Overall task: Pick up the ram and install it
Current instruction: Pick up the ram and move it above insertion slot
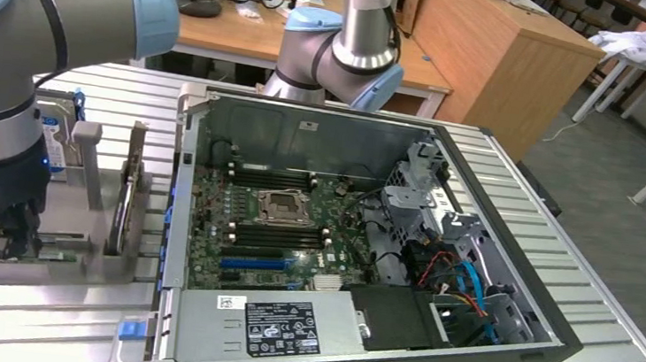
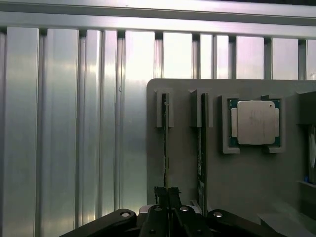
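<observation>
Low on the exterior view's left, the gray holder (image 1: pixel 95 264) keeps a stick (image 1: pixel 122 206) in one slot and a square chip (image 2: pixel 256 122) in a pocket. At the next slot, the gripper (image 2: pixel 168 191) pinches the ram (image 2: pixel 166 153) tight between its fingers (image 2: pixel 174 193).

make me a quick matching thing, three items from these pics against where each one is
Things:
1. gripper
2. processor chip
3. blue slot

Places:
a. on the motherboard inside the open computer case
b. shut on the ram standing in the grey holder
c. lying flat in a square recess of the grey holder

Pairs: 1-b, 2-c, 3-a
</observation>
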